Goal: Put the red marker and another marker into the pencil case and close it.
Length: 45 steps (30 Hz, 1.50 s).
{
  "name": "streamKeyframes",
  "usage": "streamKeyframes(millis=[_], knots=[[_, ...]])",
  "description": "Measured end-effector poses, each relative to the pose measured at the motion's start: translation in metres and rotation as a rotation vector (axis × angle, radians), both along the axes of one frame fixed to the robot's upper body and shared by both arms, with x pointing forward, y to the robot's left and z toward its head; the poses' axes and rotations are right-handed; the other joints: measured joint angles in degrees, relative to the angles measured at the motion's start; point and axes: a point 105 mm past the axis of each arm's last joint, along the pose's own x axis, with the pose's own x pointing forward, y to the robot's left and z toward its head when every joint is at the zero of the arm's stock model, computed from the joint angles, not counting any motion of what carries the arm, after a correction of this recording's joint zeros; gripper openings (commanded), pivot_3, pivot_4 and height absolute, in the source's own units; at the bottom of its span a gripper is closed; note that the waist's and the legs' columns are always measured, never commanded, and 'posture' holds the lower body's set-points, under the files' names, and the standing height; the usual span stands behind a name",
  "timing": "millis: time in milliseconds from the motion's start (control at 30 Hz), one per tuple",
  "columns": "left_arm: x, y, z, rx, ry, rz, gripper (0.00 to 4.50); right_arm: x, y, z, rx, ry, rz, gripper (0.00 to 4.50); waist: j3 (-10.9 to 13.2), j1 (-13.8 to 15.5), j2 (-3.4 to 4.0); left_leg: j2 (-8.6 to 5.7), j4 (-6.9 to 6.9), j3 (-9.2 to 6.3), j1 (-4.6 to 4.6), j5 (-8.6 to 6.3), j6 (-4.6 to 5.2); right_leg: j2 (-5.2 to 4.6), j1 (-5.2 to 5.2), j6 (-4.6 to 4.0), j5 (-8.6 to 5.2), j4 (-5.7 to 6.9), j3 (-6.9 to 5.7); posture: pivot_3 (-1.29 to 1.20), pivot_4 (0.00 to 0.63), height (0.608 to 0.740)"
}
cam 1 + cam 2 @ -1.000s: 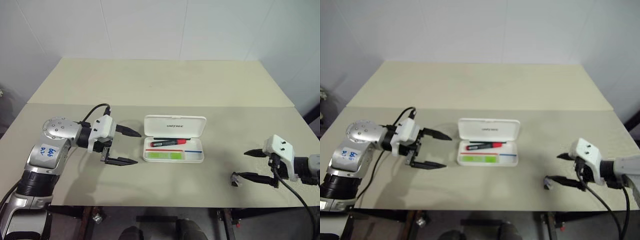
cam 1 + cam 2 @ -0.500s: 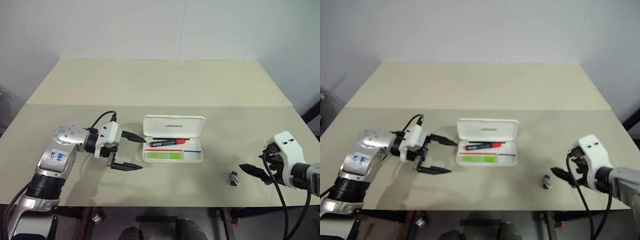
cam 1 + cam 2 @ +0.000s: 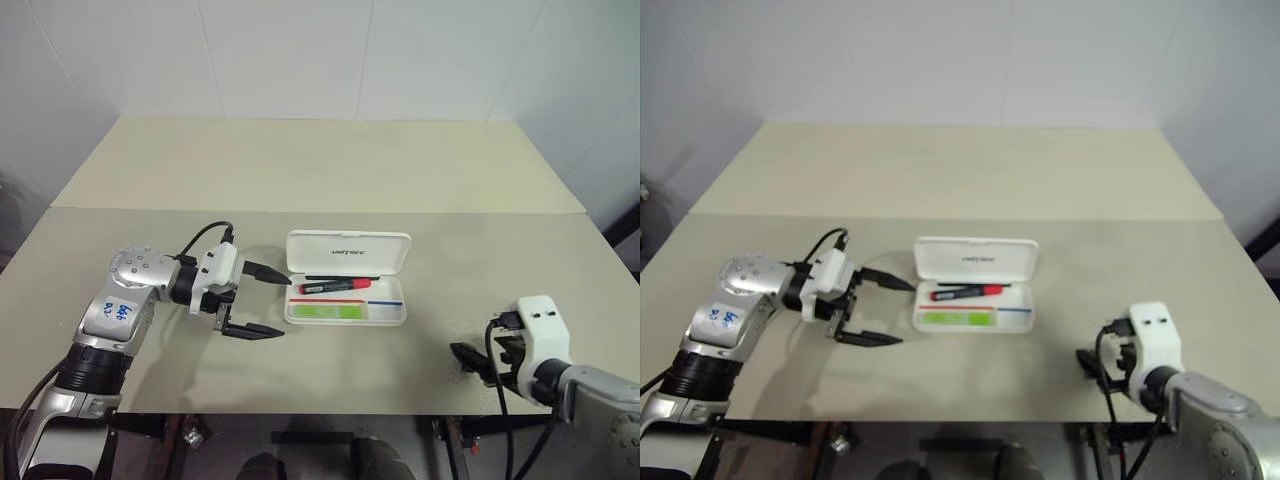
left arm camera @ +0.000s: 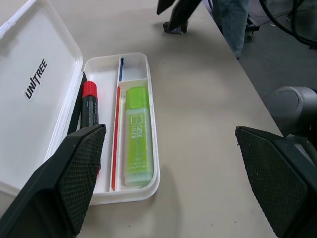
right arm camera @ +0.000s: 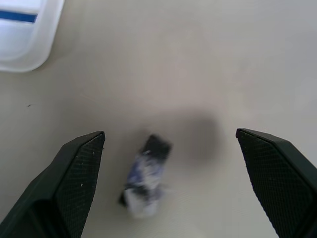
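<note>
The white pencil case [image 3: 320,255] lies open at the table's middle, its lid tipped back. Inside it, the red marker [image 3: 336,286] lies along the far side and the light-green highlighter [image 3: 328,311] along the near side. The left wrist view shows the same red marker [image 4: 90,102] and highlighter [image 4: 136,137]. My left gripper [image 3: 285,303] hangs open just left of the case, pointing at it and holding nothing. My right gripper [image 3: 472,360] is open near the table's front right edge, with nothing held, over a small dark grey object [image 5: 146,176] that lies between its fingers.
The beige table [image 3: 330,180] stretches wide behind the case, with a seam running across it. A corner of the case [image 5: 27,37] lies ahead of the right gripper. The front table edge runs just below both grippers.
My right gripper has rolled over and drawn back toward the front edge, ending above the small dark object. The left gripper has hardly shifted, and the case is as it was.
</note>
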Motion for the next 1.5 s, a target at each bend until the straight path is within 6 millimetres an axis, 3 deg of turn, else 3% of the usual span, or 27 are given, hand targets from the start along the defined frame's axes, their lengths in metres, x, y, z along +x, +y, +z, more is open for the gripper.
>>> streamKeyframes(millis=[433, 533, 867, 1067, 1200, 1367, 1500], knots=[[-0.001, 0.002, -0.003, 0.002, 0.009, 0.008, 4.45, -0.01, 0.01, -0.011, 0.01, 0.012, -0.056, 4.5, -0.01, -0.03, -0.03, 0.03, -0.04, -0.02, 0.0, 0.0, 0.01, 0.01, 0.0, -0.01, 0.0, -0.06, -0.02, 0.0, 0.15, 0.74], [-0.001, 0.002, -0.003, 0.003, 0.008, 0.008, 4.5, -0.007, 0.012, -0.011, 0.016, 0.004, -0.077, 3.91, -0.02, -0.14, -0.03, 0.03, -0.05, -0.02, -0.01, 0.0, 0.01, 0.0, 0.0, -0.01, 0.0, -0.09, -0.01, 0.0, 0.15, 0.74], [0.0, 0.004, -0.002, 0.01, 0.004, 0.017, 4.5, -0.003, 0.016, -0.013, 0.019, -0.001, -0.107, 0.44, -0.03, -0.3, -0.05, 0.06, -0.11, -0.04, -0.01, -0.01, 0.02, 0.01, 0.0, -0.01, 0.0, -0.16, -0.04, 0.0, 0.15, 0.74], [0.0, 0.008, 0.0, 0.023, -0.006, 0.029, 4.5, 0.004, 0.016, -0.011, 0.02, 0.006, -0.072, 0.38, -0.06, -0.93, -0.11, 0.1, -0.11, -0.01, -0.01, -0.01, 0.03, -0.03, 0.02, 0.0, 0.05, -0.2, -0.01, 0.0, 0.15, 0.74], [0.001, 0.01, 0.0, 0.024, -0.011, 0.032, 4.5, 0.021, 0.006, 0.007, -0.035, -0.019, -0.016, 0.38, -0.05, -1.33, -0.09, 0.07, -0.13, -0.04, -0.04, 0.01, 0.1, -0.09, 0.03, 0.05, 0.1, -0.29, -0.06, 0.0, 0.15, 0.74], [0.002, 0.014, 0.003, 0.038, -0.03, 0.05, 4.5, 0.045, -0.002, 0.033, -0.137, -0.072, 0.214, 0.38, -0.02, -1.32, -0.04, -0.04, -0.22, 0.0, -0.12, -0.04, 0.18, -0.07, 0.01, 0.05, 0.1, -0.49, -0.1, 0.0, 0.15, 0.74], [0.003, 0.019, 0.005, 0.05, -0.04, 0.072, 4.5, 0.059, 0.017, 0.049, -0.151, -0.181, 0.499, 0.38, -0.02, -1.38, -0.04, 0.03, -0.23, 0.03, -0.15, -0.08, 0.18, 0.04, -0.01, 0.05, 0.1, -0.56, -0.08, 0.0, 0.15, 0.74]])
